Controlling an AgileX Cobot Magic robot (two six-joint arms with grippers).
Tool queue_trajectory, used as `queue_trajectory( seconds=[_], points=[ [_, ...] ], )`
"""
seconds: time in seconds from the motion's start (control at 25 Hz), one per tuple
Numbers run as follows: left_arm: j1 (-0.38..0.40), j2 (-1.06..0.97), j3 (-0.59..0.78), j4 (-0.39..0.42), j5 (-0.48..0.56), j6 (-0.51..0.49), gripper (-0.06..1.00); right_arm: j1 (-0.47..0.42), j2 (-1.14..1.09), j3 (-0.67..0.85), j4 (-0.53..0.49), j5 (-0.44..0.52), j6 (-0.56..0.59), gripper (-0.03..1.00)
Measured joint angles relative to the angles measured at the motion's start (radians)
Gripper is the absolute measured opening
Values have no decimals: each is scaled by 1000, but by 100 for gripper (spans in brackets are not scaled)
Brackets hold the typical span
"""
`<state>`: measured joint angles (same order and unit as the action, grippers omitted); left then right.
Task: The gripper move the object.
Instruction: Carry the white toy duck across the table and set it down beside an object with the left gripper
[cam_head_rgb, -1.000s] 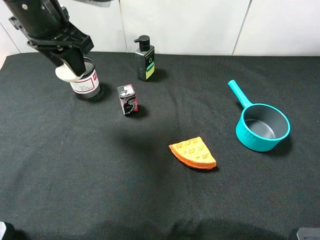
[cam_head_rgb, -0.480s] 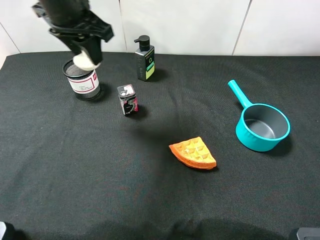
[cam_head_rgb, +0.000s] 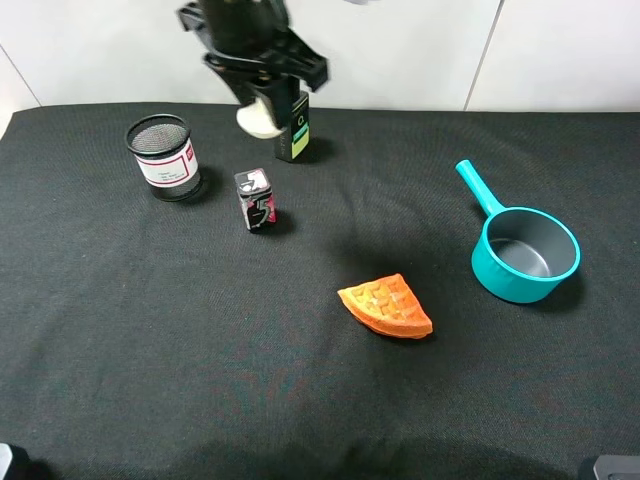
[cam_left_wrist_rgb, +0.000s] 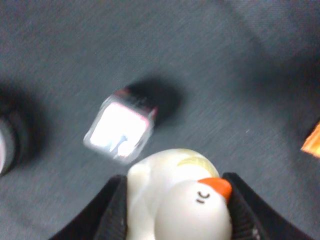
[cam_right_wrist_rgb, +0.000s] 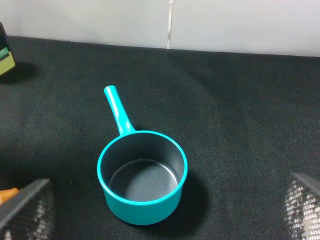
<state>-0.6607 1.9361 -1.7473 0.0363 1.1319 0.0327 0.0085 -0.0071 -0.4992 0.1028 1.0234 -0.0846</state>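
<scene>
White duck toy (cam_left_wrist_rgb: 172, 197) with an orange beak sits clamped between the two black fingers (cam_left_wrist_rgb: 112, 217) of the left gripper (cam_head_rgb: 264, 104). The jaws press on its sides, and its body pokes out beyond the fingertips. The gripper hangs in the air above the black cloth (cam_head_rgb: 150, 330), so the duck is held off the table.

Below the jaws lies a small carton (cam_left_wrist_rgb: 121, 127). A dark pump bottle (cam_head_rgb: 292, 125) stands just behind them, and a mesh cup (cam_head_rgb: 160, 157) stands off to one side. An orange waffle wedge (cam_head_rgb: 386, 306) and a teal saucepan (cam_head_rgb: 525, 252) lie well away from them.

The task names no drop spot. To carry well, the squeeze probably needs to be firm but gentle, because the rounded body could slip. Travelling high enough to clear the bottle and carton seems wise, as does lowering close to bare cloth before letting go.

The right gripper (cam_right_wrist_rgb: 165, 200) shows its fingers spread wide, holding nothing.
</scene>
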Motion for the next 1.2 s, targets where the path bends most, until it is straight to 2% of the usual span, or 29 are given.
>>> queue_trajectory(
  seconds=[0.32,0.64,0.92,1.2],
  points=[
    [-106,160,-184,1,13,-1,45,0,0,0,0,0,0,69],
    [-206,312,-311,9,-2,-1,45,0,0,0,0,0,0,69],
    [-266,390,-335,9,-74,0,45,0,0,0,0,0,0,69],
    [-295,432,-342,8,-131,0,45,0,0,0,0,0,0,69]
  ],
)
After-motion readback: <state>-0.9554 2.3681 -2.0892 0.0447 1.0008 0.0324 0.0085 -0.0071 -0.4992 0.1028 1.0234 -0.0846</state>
